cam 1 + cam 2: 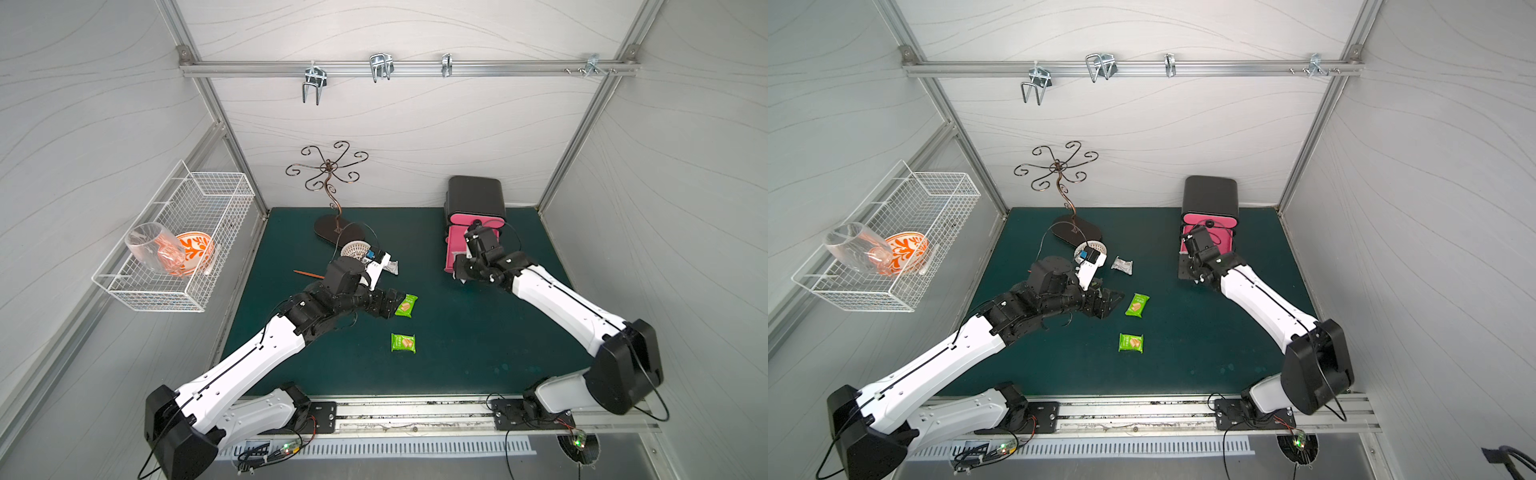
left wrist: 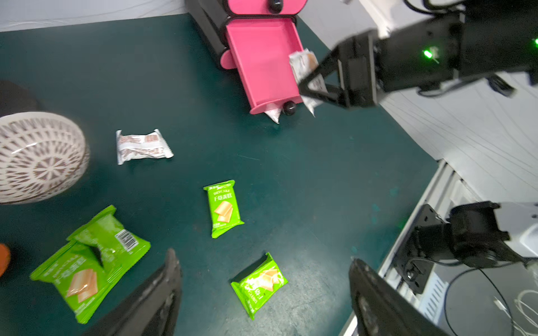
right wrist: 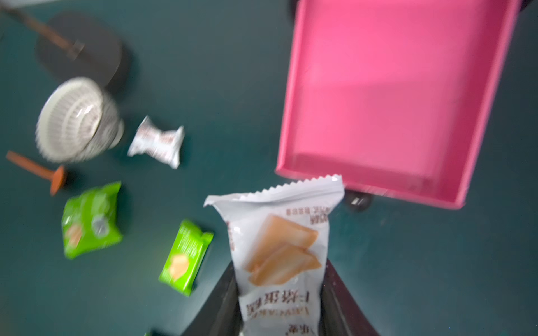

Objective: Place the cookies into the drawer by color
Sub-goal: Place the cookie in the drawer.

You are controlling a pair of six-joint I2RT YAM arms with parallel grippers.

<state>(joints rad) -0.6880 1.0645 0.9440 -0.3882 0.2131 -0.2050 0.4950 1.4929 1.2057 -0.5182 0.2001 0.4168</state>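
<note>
Two hands: my left hand (image 2: 262, 258) open; my right hand (image 3: 281, 291) grips white cookie (image 3: 279, 232).
Risk: cookie snags drawer (image 3: 378, 87) lip; I drop it.

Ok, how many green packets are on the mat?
4 green packets: one at the left tool's tip, one nearer the front edge, and apparently two overlapping near the patterned bowl, hidden by the left arm in both top views.

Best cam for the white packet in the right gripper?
Right wrist view: the white packet is close up, clamped in the right gripper, with its biscuit picture visible, just short of the open pink drawer. The left wrist view shows it side-on, partly behind the jaws. In both top views I cannot make it out.
</note>
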